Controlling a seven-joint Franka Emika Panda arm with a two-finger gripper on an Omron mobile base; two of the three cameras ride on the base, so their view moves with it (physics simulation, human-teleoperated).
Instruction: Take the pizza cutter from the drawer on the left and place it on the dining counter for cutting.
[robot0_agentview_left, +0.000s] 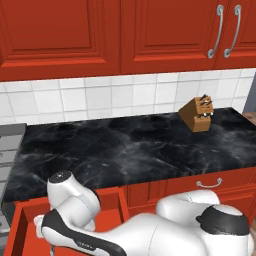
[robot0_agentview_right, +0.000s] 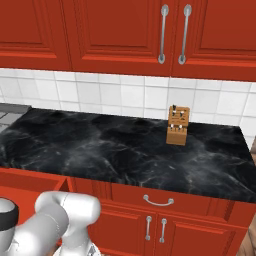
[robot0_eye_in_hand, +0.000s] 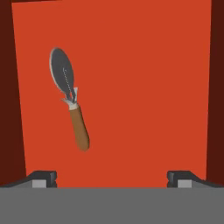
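Two dark fingers (robot0_eye_in_hand: 44, 178) are showing at the bottom of the hand view, spread wide apart and grasping nothing, with the gripper (robot0_eye_in_hand: 112, 179) looking straight down into the open drawer (robot0_eye_in_hand: 144, 87). The pizza cutter (robot0_eye_in_hand: 70, 98) is lying flat on the drawer's plain red floor, up ahead of the fingers and over toward the left one, well apart from both. Its round grey wheel is pointing away from the fingers, and its brown wooden handle is trailing back toward them at a slight slant. Dark red walls are framing the drawer floor on either side.

From the left base view, the white arm (robot0_agentview_left: 75, 210) is bending down into the drawer (robot0_agentview_left: 112, 210), which is standing pulled out below the edge of the black marble tabletop (robot0_agentview_left: 130, 145). A wooden knife block (robot0_agentview_left: 198, 114) is sitting on that tabletop toward its back right, close to the tiled wall (robot0_agentview_left: 100, 97). Red wall cupboards (robot0_agentview_left: 75, 35) with silver handles are hanging above.
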